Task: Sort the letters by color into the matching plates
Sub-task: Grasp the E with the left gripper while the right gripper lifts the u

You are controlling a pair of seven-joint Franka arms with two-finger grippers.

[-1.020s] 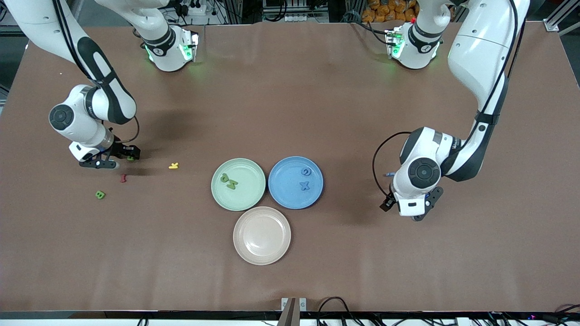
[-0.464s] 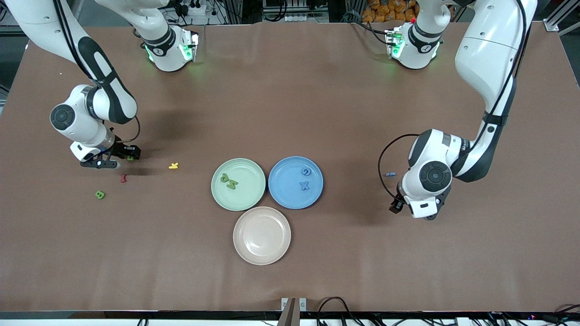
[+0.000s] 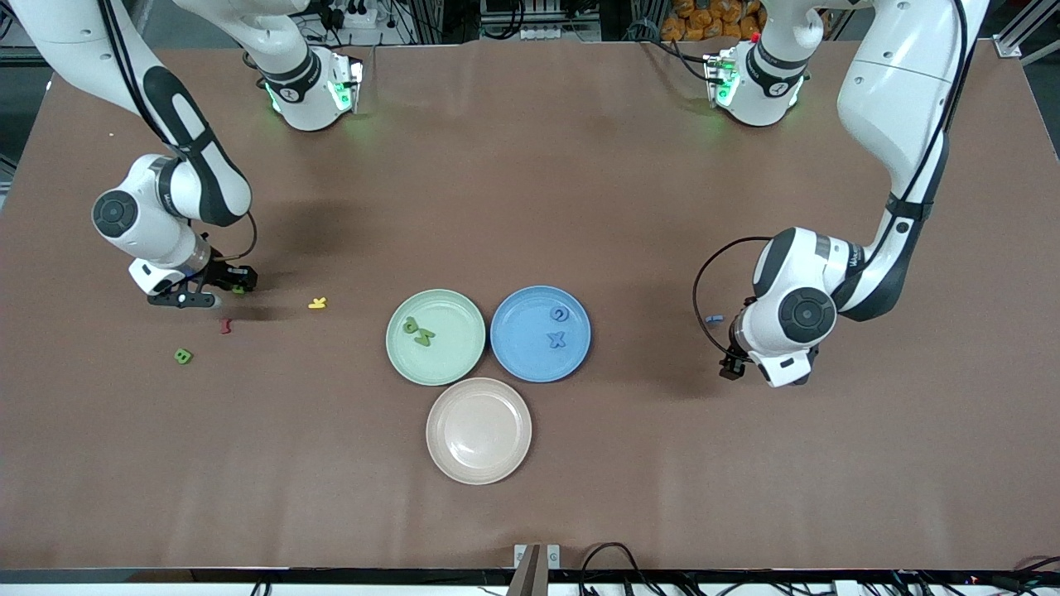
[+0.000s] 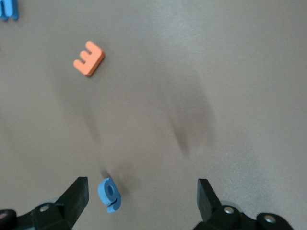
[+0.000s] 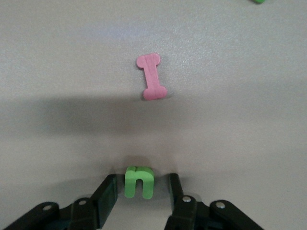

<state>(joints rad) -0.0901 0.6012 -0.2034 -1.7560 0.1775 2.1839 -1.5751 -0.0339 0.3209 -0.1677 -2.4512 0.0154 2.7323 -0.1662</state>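
My right gripper (image 5: 142, 182) is down at the table near the right arm's end. Its fingers stand open on either side of a green letter "n" (image 5: 139, 181), with a small gap on each side. My left gripper (image 4: 142, 187) hangs open over a blue letter "g" (image 4: 109, 194), which lies close to one finger. The pale green plate (image 3: 455, 356) holds two green letters (image 3: 418, 331). Beside it, the blue plate (image 3: 517, 348) holds two blue letters (image 3: 559, 327). Another green letter (image 3: 183, 356) and another blue letter (image 3: 714, 318) lie on the table.
A beige plate (image 3: 479, 430) sits nearer the front camera than the two coloured plates. A pink letter (image 5: 152, 76) and a yellow letter (image 3: 317, 303) lie near the right gripper. An orange letter (image 4: 89, 58) lies near the left gripper.
The left arm's hand has shifted toward the left arm's end of the table and a little away from the front camera. The right arm has stayed in place.
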